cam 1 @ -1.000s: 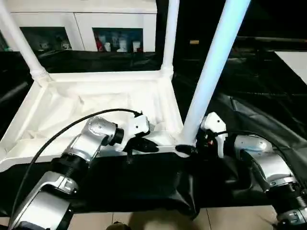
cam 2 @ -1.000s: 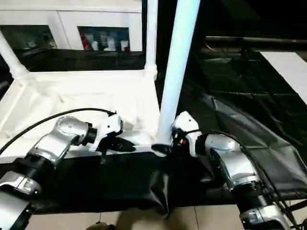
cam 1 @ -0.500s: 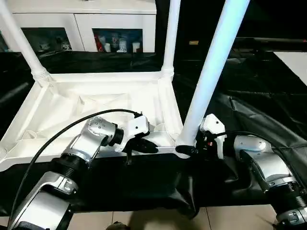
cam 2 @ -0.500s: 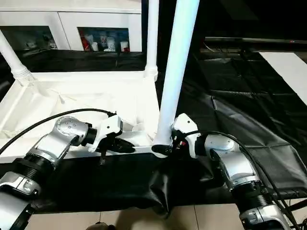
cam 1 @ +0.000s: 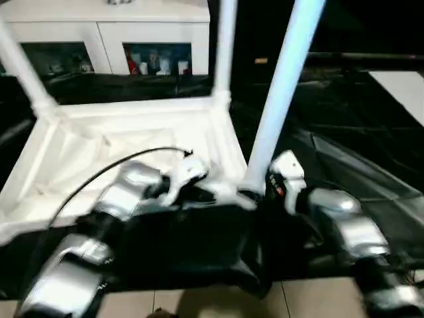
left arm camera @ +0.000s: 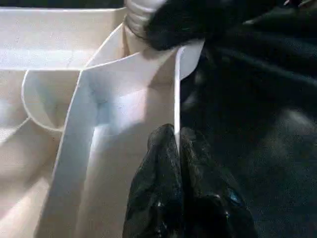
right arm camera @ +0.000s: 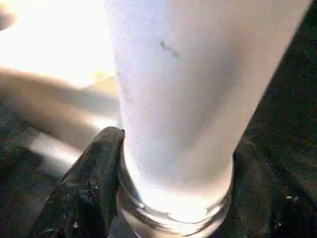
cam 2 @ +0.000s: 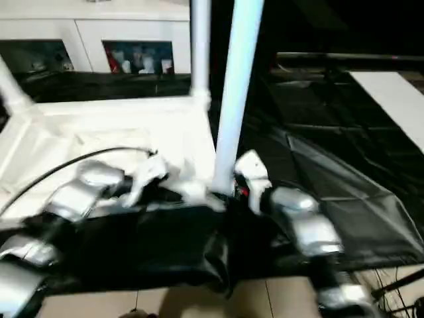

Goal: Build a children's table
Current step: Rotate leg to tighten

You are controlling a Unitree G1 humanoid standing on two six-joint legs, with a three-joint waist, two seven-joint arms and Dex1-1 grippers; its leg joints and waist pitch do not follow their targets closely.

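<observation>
Leg seating at bench near edge: right fingers (right arm camera: 94, 188) clamp long white tapered tube leg (cam 1: 281, 99) at its base, left fingers (left arm camera: 171, 168) pinch white ribbed plastic tabletop (cam 1: 119, 142) rim — keep leg vertical over round corner socket (left arm camera: 148, 29), push straight.

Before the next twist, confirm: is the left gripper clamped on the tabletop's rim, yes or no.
Yes: in the left wrist view the left gripper has its two fingers pressed on either side of the tabletop's thin rim.
</observation>
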